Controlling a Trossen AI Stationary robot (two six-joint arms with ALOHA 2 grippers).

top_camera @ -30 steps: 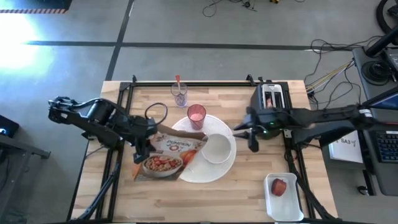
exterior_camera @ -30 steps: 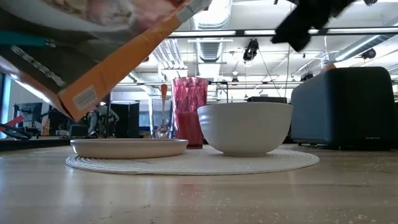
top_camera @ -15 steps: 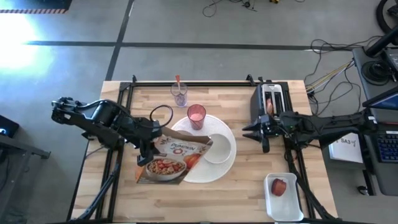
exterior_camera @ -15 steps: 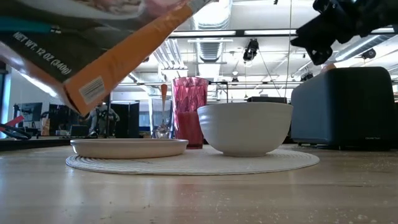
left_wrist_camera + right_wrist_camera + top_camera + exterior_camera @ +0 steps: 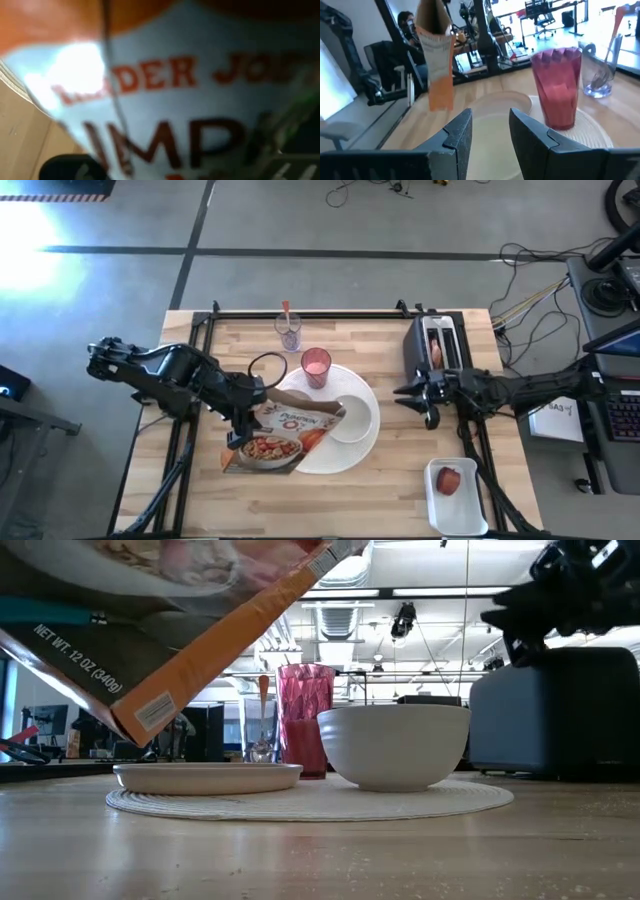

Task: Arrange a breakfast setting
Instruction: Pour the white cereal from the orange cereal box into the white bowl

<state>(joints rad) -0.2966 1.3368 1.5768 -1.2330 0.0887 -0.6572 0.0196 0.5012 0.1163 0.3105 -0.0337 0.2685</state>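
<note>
My left gripper (image 5: 245, 412) is shut on the cereal box (image 5: 285, 435), which hangs over the large round white plate (image 5: 340, 458). The box's top end reaches toward the white bowl (image 5: 352, 420) standing on the plate. The box fills the left wrist view (image 5: 175, 100). My right gripper (image 5: 427, 405) is open and empty (image 5: 490, 135), right of the plate, in front of the toaster. The pink tumbler (image 5: 316, 367) stands at the plate's far rim. The orange-handled spoon (image 5: 287, 315) stands in a clear glass behind it. The red apple (image 5: 449, 479) lies in a white tray. My left gripper holds the cereal box by its long left edge (image 5: 255, 408), coming down from above on the table's left. The gripper hides the fingers' place on the box. The box is lifted clear of the table and tilted, its barcoded corner (image 5: 150, 712) lowest in the low view.
The black toaster (image 5: 437, 345) stands at the far right with a tan bagel piece (image 5: 434, 353) in its slot. The white tray (image 5: 457, 498) sits at the near right corner. In the low view a flat plate (image 5: 205, 777) and the bowl (image 5: 393, 745) rest on a woven mat (image 5: 310, 802).
My left gripper has carried the cereal box toward the table's right, so its top end is nearer the bowl. My right gripper has drawn back from the bowl toward the table's right edge, still open.
</note>
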